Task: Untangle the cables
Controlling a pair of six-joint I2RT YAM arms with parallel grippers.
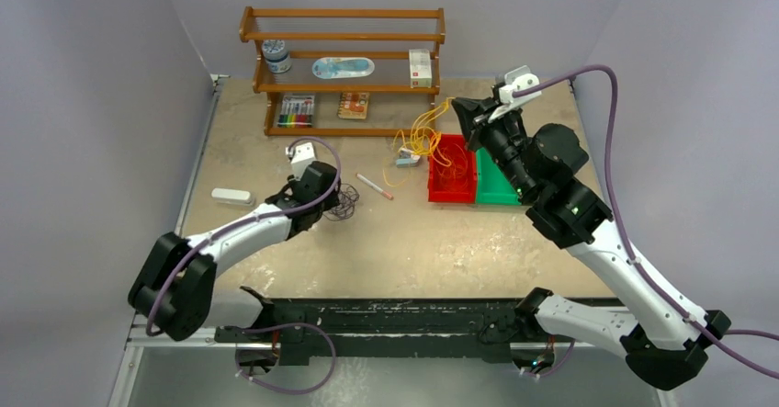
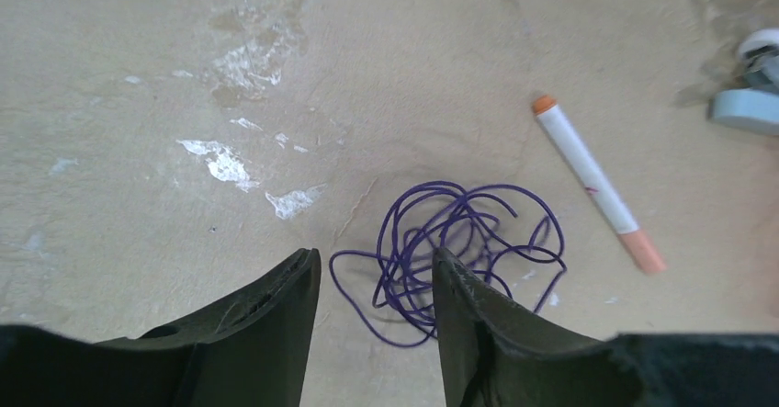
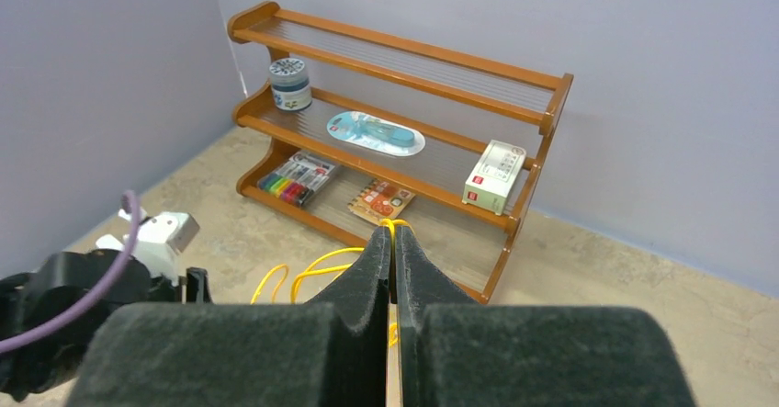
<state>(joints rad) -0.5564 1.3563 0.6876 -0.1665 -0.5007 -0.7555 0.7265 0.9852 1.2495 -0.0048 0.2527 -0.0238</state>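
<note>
A purple cable [image 2: 459,242] lies in a loose coil on the table, and some of its loops sit between and under my left gripper's fingers. The left gripper [image 2: 376,258] is open just above the coil [image 1: 343,202], gripping nothing. My right gripper [image 3: 393,231] is raised near the shelf and shut on a yellow cable [image 3: 312,265] that loops over its fingertips. From that gripper [image 1: 457,106] the yellow cable [image 1: 418,136] hangs down toward the table. Part of the yellow cable [image 1: 448,159] lies in the red bin.
A wooden shelf [image 1: 342,67] with small items stands at the back. A red bin [image 1: 452,194] and a green bin [image 1: 496,186] sit right of centre. A white pen [image 2: 592,182] lies beside the purple coil. A blue-white dispenser [image 1: 408,159] and a white block [image 1: 231,196] are also on the table.
</note>
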